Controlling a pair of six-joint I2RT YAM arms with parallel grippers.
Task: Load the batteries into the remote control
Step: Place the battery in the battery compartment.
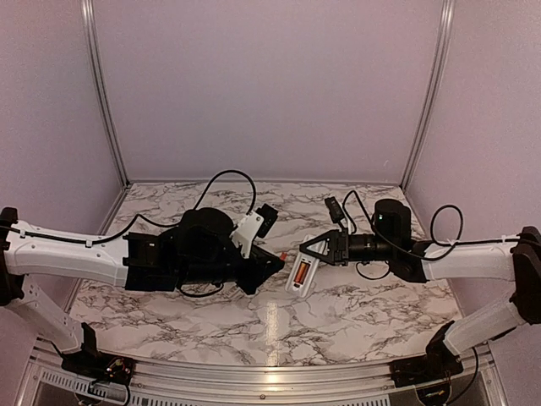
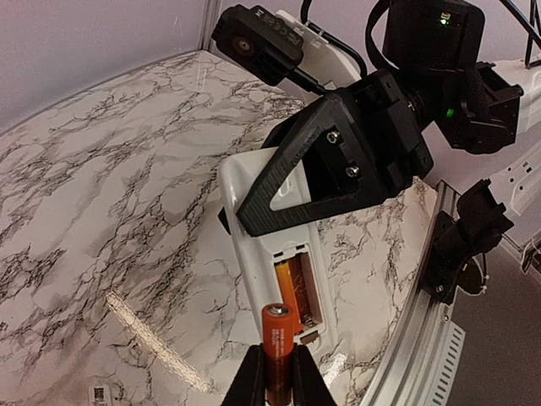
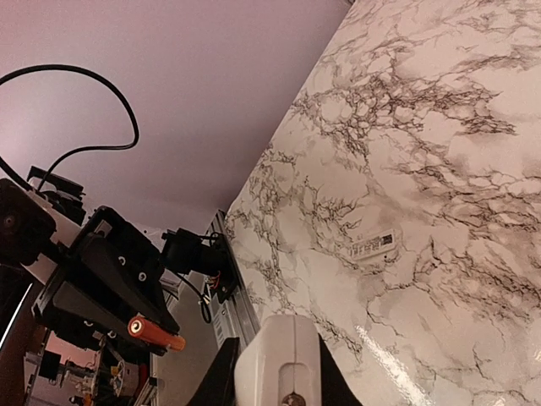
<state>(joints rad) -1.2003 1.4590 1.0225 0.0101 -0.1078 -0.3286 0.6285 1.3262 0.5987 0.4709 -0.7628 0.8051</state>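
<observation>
The white remote control (image 1: pixel 294 286) is held back-side up well above the marble table, with my right gripper (image 1: pixel 314 251) shut on its far end. In the right wrist view the remote's rounded end (image 3: pixel 279 355) fills the gap between the fingers. Its battery bay is open, and one orange battery (image 2: pixel 290 292) lies in the left slot. My left gripper (image 2: pixel 280 376) is shut on a second orange battery (image 2: pixel 280 338). That cell stands upright just short of the bay's near end. The same held battery (image 3: pixel 155 331) shows from the right wrist.
A small printed label (image 3: pixel 373 244) is stuck to the marble table (image 1: pixel 211 313). An aluminium rail (image 1: pixel 270 381) runs along the near edge and pale walls close in the back and sides. Black cables (image 1: pixel 228 178) loop above both arms.
</observation>
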